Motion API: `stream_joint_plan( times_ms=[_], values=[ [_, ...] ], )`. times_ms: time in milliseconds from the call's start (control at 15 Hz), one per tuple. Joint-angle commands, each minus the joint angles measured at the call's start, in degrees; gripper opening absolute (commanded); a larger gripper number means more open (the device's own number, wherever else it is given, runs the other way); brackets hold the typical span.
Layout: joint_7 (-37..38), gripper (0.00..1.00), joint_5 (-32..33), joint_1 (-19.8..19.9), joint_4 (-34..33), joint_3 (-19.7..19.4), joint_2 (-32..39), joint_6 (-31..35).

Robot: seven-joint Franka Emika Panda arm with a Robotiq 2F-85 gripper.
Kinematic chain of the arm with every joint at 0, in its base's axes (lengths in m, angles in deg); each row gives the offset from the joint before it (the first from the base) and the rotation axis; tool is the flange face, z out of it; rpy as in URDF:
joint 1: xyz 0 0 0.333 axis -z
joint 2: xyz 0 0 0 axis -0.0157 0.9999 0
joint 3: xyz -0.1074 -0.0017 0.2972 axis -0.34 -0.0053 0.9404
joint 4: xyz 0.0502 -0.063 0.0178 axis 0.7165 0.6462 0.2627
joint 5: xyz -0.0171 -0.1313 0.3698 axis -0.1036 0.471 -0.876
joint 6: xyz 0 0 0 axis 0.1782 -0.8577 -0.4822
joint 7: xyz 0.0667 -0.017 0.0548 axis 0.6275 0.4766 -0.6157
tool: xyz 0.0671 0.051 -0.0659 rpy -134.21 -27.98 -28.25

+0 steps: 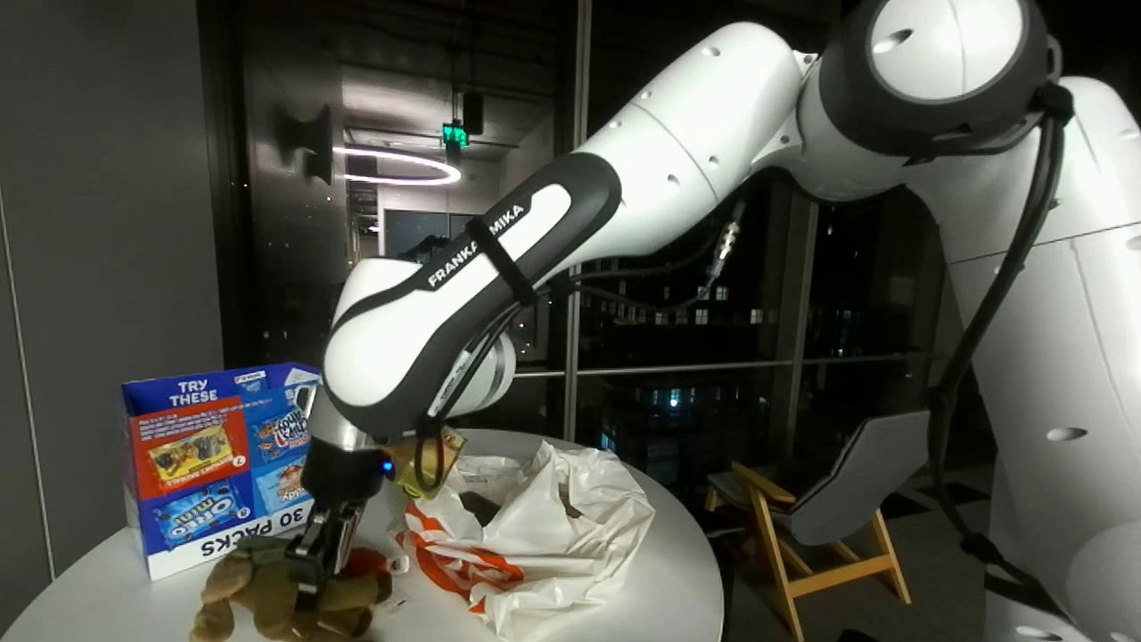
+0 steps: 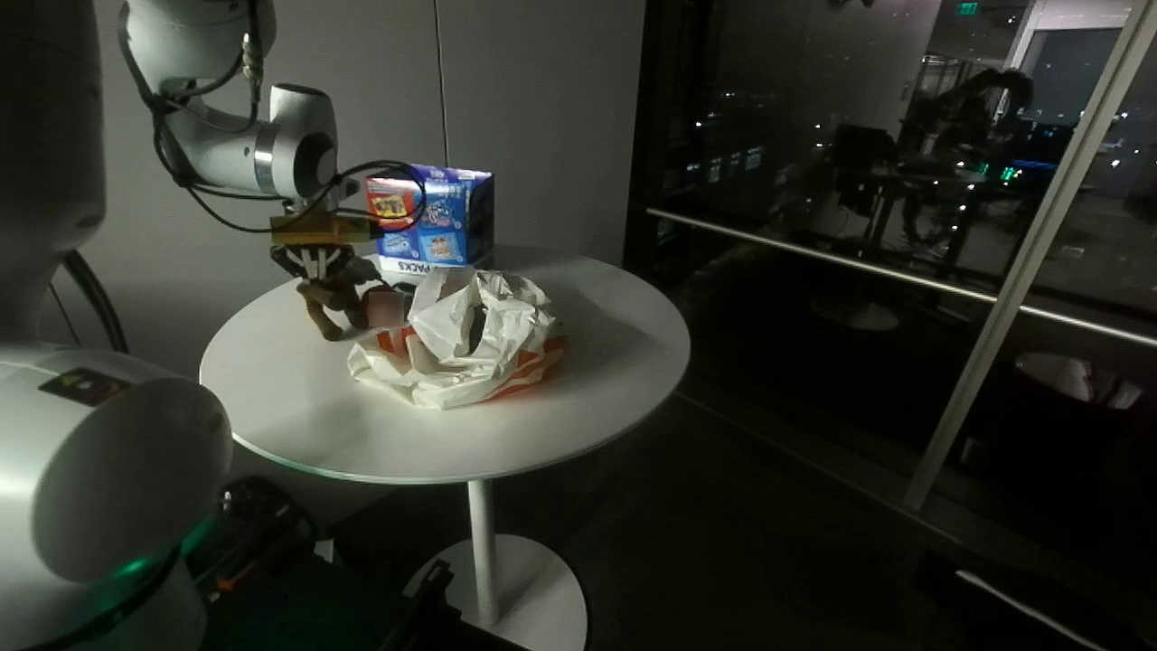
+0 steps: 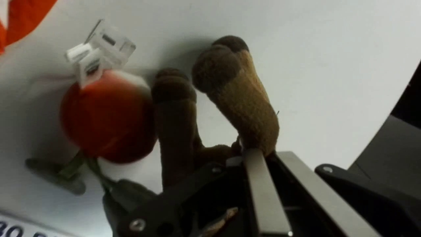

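In the clenched hand (image 3: 268, 153), grips a brown plush animal (image 1: 261, 584) down at the round white surface (image 2: 615, 348), just beside a red ball-shaped toy (image 3: 110, 115) with white tags (image 3: 113, 46), near a blue "30 PACKS" snack box (image 1: 209, 473) and a crumpled white-and-orange plastic bag (image 1: 579, 535).

A blue snack box (image 1: 218, 477) and a crinkly white bag (image 1: 570, 544) with orange marks sit on the round worktop (image 2: 624, 353). A gray and wooden chair (image 1: 860, 477) stands near a big dark window (image 1: 686, 330).
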Motion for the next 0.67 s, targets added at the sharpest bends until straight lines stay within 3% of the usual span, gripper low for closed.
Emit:
stream_joint_plan(
  times_ms=[0,200,600],
  values=[
    [4.1,0.03,-0.3,0.5,3.6,-1.6,-10.0,3.6],
    [11.0,0.03,7.7,-0.5,4.8,-5.4,-15.0,4.6],
    [34.3,0.03,34.3,2.0,8.1,-9.7,-20.9,1.9]
  ],
)
